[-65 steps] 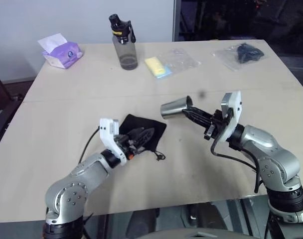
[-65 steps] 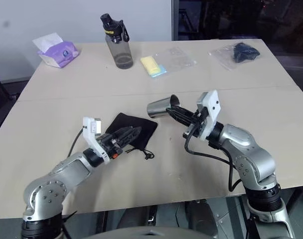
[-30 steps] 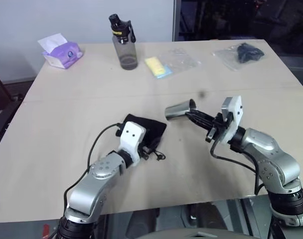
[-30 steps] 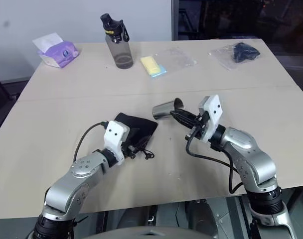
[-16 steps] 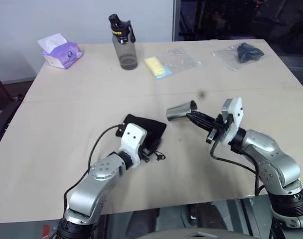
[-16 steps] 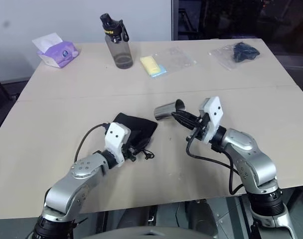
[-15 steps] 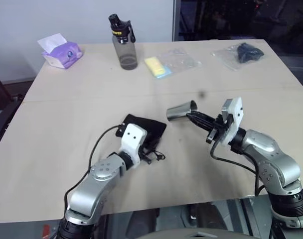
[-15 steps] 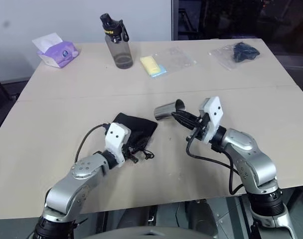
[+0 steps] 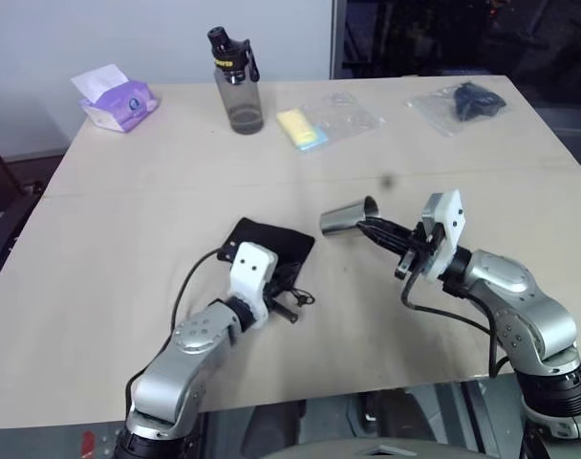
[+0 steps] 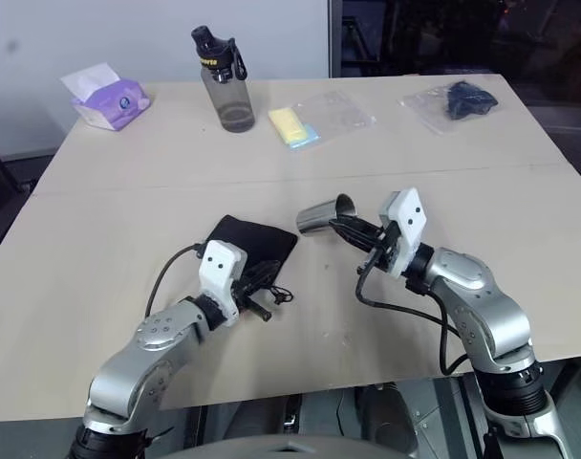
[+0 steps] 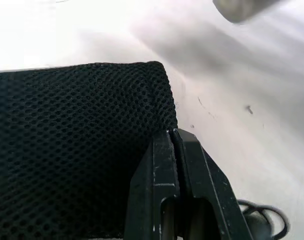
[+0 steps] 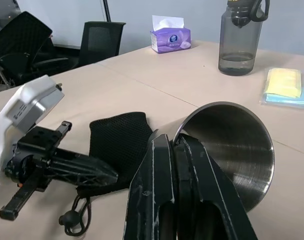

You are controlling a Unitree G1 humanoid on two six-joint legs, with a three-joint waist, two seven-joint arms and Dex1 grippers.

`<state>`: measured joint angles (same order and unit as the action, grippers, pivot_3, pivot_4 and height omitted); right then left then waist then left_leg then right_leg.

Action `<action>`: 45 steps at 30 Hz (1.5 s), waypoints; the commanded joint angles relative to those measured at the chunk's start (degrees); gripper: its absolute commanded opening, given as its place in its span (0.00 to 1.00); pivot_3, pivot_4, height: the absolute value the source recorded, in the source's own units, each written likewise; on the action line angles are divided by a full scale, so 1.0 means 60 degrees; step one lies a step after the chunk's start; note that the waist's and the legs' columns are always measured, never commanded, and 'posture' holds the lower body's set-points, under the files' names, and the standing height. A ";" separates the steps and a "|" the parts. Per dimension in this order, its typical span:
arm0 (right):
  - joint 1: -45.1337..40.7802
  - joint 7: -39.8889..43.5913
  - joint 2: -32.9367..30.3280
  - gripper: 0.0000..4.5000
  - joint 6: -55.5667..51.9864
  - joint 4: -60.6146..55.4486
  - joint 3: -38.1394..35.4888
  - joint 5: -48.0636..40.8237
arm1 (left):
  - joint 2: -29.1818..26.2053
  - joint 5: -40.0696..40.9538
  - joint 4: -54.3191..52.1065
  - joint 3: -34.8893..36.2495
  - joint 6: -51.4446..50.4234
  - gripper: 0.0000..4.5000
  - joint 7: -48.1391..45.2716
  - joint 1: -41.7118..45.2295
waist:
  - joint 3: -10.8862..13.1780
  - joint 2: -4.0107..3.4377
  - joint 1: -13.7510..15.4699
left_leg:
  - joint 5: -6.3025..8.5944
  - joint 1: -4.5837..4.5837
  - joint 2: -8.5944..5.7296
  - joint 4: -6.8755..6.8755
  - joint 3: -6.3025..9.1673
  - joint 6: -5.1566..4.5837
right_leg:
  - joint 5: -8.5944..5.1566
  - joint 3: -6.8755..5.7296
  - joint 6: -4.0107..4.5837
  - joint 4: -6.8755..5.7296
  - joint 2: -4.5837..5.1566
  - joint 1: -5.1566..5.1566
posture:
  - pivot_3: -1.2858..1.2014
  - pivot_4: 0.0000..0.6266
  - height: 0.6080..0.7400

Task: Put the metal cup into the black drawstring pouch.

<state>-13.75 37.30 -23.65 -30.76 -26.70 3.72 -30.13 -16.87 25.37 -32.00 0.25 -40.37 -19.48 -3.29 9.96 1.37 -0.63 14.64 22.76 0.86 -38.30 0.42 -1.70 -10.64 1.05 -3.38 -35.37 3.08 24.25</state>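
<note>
The black drawstring pouch [image 9: 271, 244] lies flat on the table's middle, its cords [image 9: 300, 298] trailing at the near edge. My left gripper [image 9: 284, 286] is shut on the pouch's near edge; in the left wrist view its fingertips [image 11: 164, 137] pinch the mesh fabric [image 11: 77, 150]. To the pouch's right, the metal cup [image 9: 346, 218] hangs on its side above the table, mouth toward my right gripper [image 9: 372, 228]. That gripper is shut on the cup's rim [image 12: 232, 150], with one finger inside the cup.
At the far side stand a grey water bottle [image 9: 237, 86] and a purple tissue box [image 9: 117, 98]. A yellow item in a clear bag [image 9: 305, 127] and a clear bag with a dark item [image 9: 467, 103] lie there too.
My left gripper has shut on the pouch's near edge and its wrist has rolled a little. The right gripper has lowered the cup a little.
</note>
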 commanded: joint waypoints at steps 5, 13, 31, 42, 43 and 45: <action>-0.0248 0.0050 0.0146 0.00 0.0183 -0.0388 0.0059 -0.0162 | 0.1053 0.3407 -0.0464 0.1943 -0.1086 0.02 0.0481 0.0007 | 0.0000 0.0000 -0.0007 | 0.0000 -0.0002 -0.0002 -0.0001 -0.0002 0.0000 | -0.0001 -0.0004 -0.0002 -0.0007 -0.0005 0.0000 | 0.52 0.24 1.00; -0.0193 -0.0163 0.0420 0.00 -0.0140 -0.0685 0.0136 -0.0491 | -0.0144 0.3089 -0.0543 0.1504 -0.1026 0.02 0.0495 -0.0176 | -0.0001 0.0001 -0.0016 | 0.0000 -0.0003 -0.0006 -0.0002 -0.0007 0.0000 | 0.0000 -0.0004 0.0001 -0.0010 -0.0008 -0.0001 | 0.52 0.24 1.00; 0.0074 -0.0240 0.0415 0.00 -0.0044 -0.0553 0.0154 -0.0362 | -0.3859 -0.4387 0.1592 -0.1046 0.3802 0.60 0.0002 -0.0525 | -0.0002 -0.0009 -0.0014 | 0.0000 0.0003 0.0017 0.0019 -0.0026 0.0001 | 0.0000 0.0009 0.0003 -0.0008 -0.0008 0.0032 | 0.52 0.24 1.00; -0.0127 -0.0165 0.0422 0.00 0.0018 -0.0377 0.0182 -0.0318 | -0.3550 -0.4946 0.4677 0.0502 0.4951 0.60 0.0816 0.1514 | -0.0008 -0.0018 -0.0009 | 0.0000 0.0016 0.0020 0.0016 -0.0034 0.0001 | 0.0022 0.0009 0.0025 -0.0038 -0.0007 0.0056 | 0.52 0.24 1.00; -0.0138 -0.0158 0.0425 0.00 0.0035 -0.0352 0.0185 -0.0309 | -0.3552 -0.4896 0.4830 0.0605 0.5055 0.60 0.0779 0.1567 | -0.0008 -0.0018 -0.0008 | 0.0000 0.0019 0.0019 0.0017 -0.0035 0.0001 | 0.0029 0.0009 0.0015 -0.0038 -0.0007 0.0058 | 0.52 0.24 1.00; -0.0161 -0.0161 0.0437 0.00 0.0066 -0.0305 0.0187 -0.0287 | -0.3603 -0.4763 0.4901 0.0767 0.5311 0.60 0.0583 0.1567 | -0.0008 -0.0016 -0.0016 | 0.0000 0.0019 0.0019 0.0019 -0.0036 0.0001 | 0.0038 0.0008 0.0000 -0.0038 -0.0006 0.0060 | 0.52 0.24 1.00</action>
<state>-14.03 35.98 -21.07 -31.83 -27.58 5.50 -31.74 -38.03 -3.63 -2.64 2.66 -10.38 -15.36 5.94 9.91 1.27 -0.73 14.64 22.87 0.98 -38.19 0.20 -1.69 -10.42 1.09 -3.37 -35.60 3.03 24.61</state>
